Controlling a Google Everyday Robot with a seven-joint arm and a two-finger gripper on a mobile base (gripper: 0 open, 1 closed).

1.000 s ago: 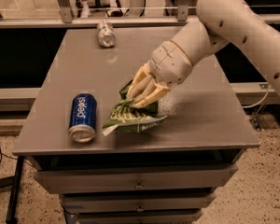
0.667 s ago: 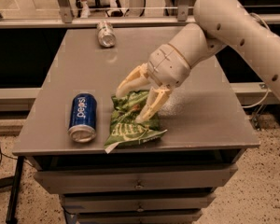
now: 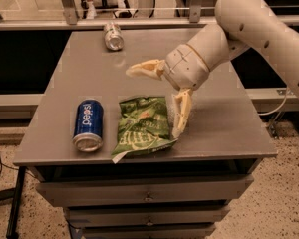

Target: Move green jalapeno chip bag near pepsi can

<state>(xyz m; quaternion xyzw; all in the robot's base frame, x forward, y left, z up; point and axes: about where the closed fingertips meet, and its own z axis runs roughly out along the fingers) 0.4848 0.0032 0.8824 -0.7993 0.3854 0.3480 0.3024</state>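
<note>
A grey flat-topped metal table point(image 3: 229, 128) with drawers beneath is seen, and the robot's thick white arm point(image 3: 259, 29) is reached over it from the right. A flat, crinkly green foil chip bag with white lettering point(image 3: 142, 128) is laid near the table's front edge, just beside a dark blue pepsi can point(image 3: 88, 125) that is laid on its side to the bag's left. The gripper point(image 3: 154, 103) is held over the bag's upper right part. Its cream fingers point(image 3: 183, 108) are spread wide, and nothing is gripped between them; one tip is lowered at the bag's right edge. A silver-grey can point(image 3: 113, 36) is laid on its side at the far edge.
</note>
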